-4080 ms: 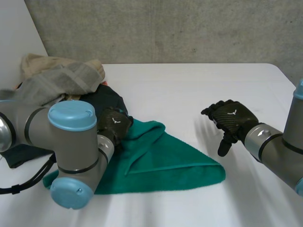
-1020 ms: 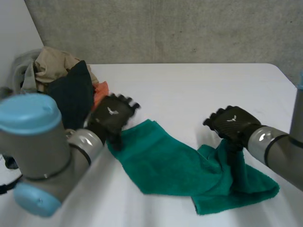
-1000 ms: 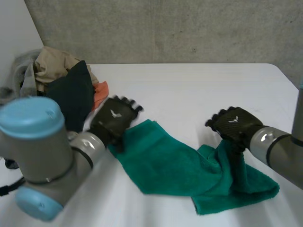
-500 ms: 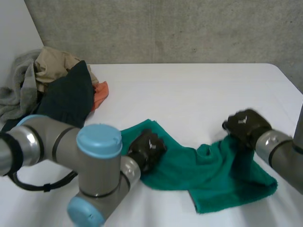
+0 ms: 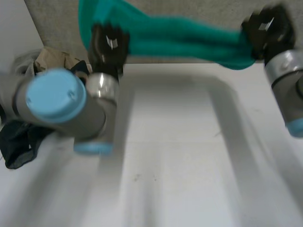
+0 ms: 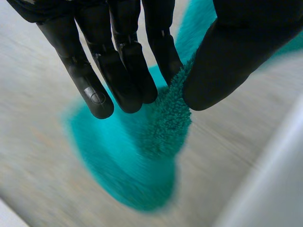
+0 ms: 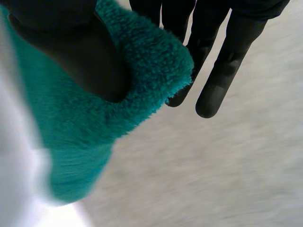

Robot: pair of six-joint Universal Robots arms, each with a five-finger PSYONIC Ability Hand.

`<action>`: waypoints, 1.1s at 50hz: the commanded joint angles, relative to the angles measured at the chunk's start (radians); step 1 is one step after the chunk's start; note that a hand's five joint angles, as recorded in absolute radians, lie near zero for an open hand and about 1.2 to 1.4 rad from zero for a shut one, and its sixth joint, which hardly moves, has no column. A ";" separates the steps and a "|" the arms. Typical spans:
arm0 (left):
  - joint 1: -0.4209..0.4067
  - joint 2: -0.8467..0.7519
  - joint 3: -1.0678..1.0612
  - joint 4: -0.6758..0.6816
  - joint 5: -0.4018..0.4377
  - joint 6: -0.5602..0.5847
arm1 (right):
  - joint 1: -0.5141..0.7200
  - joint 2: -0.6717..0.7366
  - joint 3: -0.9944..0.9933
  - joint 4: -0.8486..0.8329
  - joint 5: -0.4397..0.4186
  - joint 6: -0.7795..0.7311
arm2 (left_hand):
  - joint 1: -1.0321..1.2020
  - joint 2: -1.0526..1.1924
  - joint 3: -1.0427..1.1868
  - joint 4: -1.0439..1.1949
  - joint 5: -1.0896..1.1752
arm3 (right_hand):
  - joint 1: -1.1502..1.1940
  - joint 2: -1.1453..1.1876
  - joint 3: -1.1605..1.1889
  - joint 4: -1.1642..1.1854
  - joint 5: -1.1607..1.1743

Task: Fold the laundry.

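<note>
left hand [image 5: 108,45] and right hand [image 5: 267,28] pinch a fuzzy teal towel [image 5: 184,35] aloft.

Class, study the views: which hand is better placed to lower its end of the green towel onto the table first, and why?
Probably the right hand. Both hands pinch the green towel aloft, but the left hand hangs beside the laundry pile, while the table near the right lies bare.

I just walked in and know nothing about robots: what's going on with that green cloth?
The robot is holding a teal towel in the air above the white table, stretched between its hands. The left hand pinches one end, the right hand the other. A pile of other clothes sits at the table's far left.
</note>
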 commanded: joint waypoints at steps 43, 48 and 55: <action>0.268 -0.286 0.237 -0.740 0.235 -0.061 | -0.013 0.125 0.278 0.284 -0.096 -0.004 | -0.789 -0.825 -0.823 -0.828 -0.762 | 0.270 0.222 0.202 0.195 0.234; 0.268 -0.309 0.237 -0.740 0.227 -0.043 | -0.014 0.125 0.272 0.284 -0.090 -0.003 | -0.359 -0.395 -0.393 -0.398 -0.332 | 0.270 0.222 0.202 0.195 0.234; 0.241 -0.245 0.195 -0.734 0.195 -0.082 | -0.019 0.076 0.249 0.292 -0.075 0.000 | 0.235 0.199 0.202 0.197 0.262 | 0.270 0.222 0.202 0.195 0.234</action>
